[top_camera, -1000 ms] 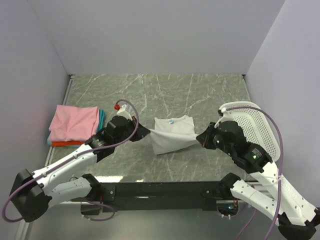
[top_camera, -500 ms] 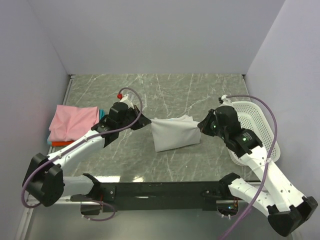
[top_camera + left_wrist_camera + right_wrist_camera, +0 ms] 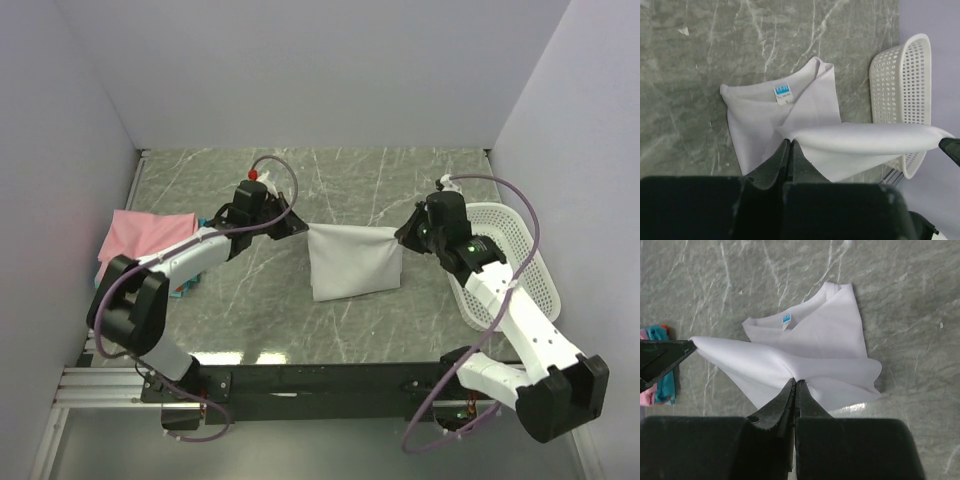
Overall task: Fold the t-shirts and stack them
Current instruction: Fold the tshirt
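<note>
White t-shirt [image 3: 352,268] sits mid-table, its lifted edge pulled taut between both arms while the lower layer, neck label up, lies flat on the marble table [image 3: 360,175]. The left gripper [image 3: 298,226] is pressed together, pinching the left corner of that edge; the right gripper [image 3: 402,240] pinches the right corner the same way. A white basket [image 3: 510,250] stands just beside the right arm. The pink-topped stack of folded shirts [image 3: 145,240] lies at the table's left edge, well apart. Bare tabletop stretches behind the shirt to the back wall.
</note>
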Robot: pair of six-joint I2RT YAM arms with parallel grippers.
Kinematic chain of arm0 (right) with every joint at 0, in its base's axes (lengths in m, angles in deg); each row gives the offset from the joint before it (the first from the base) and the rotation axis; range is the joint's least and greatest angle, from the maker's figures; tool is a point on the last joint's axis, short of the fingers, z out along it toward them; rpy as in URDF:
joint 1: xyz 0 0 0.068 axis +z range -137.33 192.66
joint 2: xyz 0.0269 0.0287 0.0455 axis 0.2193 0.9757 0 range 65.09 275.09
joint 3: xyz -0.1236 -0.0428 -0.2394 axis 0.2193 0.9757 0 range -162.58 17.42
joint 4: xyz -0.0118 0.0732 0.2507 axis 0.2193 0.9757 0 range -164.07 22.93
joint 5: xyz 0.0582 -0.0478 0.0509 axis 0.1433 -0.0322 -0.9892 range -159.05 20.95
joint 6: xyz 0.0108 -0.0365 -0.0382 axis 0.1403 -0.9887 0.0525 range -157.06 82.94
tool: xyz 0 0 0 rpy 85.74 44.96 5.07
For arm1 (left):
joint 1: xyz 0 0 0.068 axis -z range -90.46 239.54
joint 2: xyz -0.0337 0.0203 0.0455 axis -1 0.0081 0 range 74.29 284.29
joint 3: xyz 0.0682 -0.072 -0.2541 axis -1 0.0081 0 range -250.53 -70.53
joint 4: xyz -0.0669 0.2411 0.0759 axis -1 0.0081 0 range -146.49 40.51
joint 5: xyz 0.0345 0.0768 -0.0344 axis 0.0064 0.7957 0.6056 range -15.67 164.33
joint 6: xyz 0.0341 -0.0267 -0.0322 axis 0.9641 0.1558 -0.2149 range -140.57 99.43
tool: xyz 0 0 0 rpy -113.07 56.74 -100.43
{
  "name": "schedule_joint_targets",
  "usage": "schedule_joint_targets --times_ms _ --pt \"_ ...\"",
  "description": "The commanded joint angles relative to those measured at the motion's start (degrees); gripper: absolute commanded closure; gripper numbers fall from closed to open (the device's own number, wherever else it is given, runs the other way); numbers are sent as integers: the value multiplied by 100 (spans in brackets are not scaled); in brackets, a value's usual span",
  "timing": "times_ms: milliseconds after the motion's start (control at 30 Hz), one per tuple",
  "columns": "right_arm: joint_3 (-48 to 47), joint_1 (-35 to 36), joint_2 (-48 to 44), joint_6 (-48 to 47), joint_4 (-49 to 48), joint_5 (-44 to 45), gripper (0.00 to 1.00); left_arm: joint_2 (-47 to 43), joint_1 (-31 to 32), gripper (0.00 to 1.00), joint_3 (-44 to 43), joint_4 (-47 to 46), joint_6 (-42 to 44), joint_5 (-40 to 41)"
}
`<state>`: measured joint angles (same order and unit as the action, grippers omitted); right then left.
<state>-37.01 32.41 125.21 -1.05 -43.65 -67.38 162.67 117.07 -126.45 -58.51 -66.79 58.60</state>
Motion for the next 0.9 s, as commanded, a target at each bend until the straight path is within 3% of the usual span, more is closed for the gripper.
schedule_joint_targets --times_ms 0,433,867 --pt "-296 -260 289 -77 -614 -70 100 416 -142 99 -480 -185 183 -299" --pt "-734 -823 1845 -419 -1257 -878 100 1691 -406 99 -1421 44 218 -370" --pt "-1060 -1122 3075 -367 -1494 -914 100 2781 -468 99 -2441 474 500 -414"
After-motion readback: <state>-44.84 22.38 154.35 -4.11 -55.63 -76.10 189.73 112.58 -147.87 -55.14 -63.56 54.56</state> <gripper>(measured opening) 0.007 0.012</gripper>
